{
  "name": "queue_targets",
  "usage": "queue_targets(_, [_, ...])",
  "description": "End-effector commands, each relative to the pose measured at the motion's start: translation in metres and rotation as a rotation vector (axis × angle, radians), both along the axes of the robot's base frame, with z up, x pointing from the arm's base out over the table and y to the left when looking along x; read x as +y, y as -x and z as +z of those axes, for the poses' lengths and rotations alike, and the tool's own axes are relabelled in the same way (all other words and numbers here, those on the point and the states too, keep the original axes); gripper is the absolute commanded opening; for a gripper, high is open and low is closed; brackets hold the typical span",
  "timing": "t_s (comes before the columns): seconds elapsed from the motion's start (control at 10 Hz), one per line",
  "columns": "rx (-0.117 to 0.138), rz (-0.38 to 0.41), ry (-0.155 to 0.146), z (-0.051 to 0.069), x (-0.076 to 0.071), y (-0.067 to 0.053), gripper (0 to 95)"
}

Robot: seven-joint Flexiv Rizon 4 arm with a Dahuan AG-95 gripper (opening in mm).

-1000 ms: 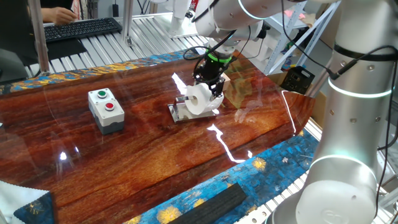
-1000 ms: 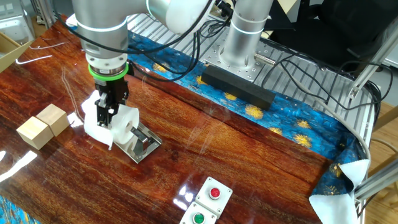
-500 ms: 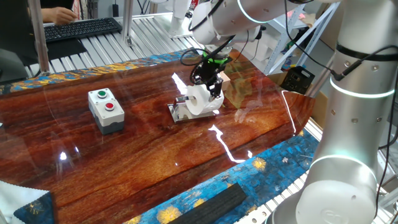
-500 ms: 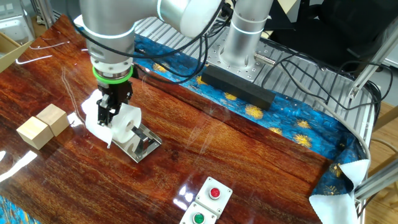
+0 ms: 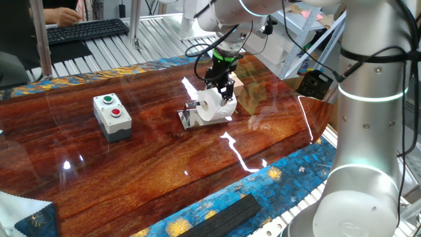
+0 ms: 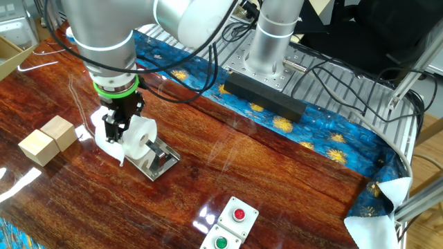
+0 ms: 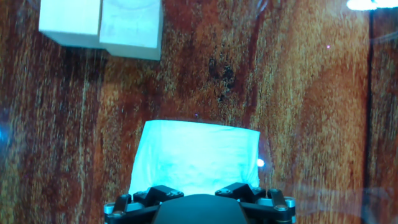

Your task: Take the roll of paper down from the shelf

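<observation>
**A:** Where did we stand at that moment?

**B:** We had the gripper point(image 6: 119, 126) down on the roll of paper point(image 6: 140, 137), at its back side, the end away from the open core. The roll sat on the shelf, the chrome holder on the wooden table point(image 6: 228, 173). From both fixed cameras we judged that it had not come off.

**A:** Were the jaws closed on it?

**B:** We could not tell. In one fixed view the gripper point(image 5: 221, 83) was pressed right against the roll of paper point(image 5: 211, 105), and in the hand view white paper point(image 7: 195, 155) filled the space just ahead of the fingers, but the fingertips themselves were hidden. Contact looked likely; a firm grip we could not confirm or rule out.

**A:** So what was done, and what was left?

**B:** The approach was done, as we read it. What remained was securing the roll, if it was not yet held, drawing it clear of the holder's bar, and setting it down on the table. The wooden blocks point(image 6: 47, 139) lay near the roll on one side, and the button box point(image 5: 112, 116) stood well apart, so we saw bare wood available.
</observation>
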State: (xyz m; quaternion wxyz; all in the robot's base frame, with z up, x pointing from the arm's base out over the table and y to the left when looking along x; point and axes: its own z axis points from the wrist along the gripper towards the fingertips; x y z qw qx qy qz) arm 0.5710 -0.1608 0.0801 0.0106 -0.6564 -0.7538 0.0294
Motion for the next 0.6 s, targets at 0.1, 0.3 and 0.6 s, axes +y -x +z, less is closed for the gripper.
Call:
queue_targets(0.1, [-0.028,0.000,0.020,0.0005,0.0002,0.0002,0.0])
queue_targets(0.3, [-0.020,-0.032,0.027,0.0005,0.0002,0.0002,0.0])
queue_targets(0.6, [-0.018,-0.052,0.030,0.0005,0.0002,0.0002,0.0])
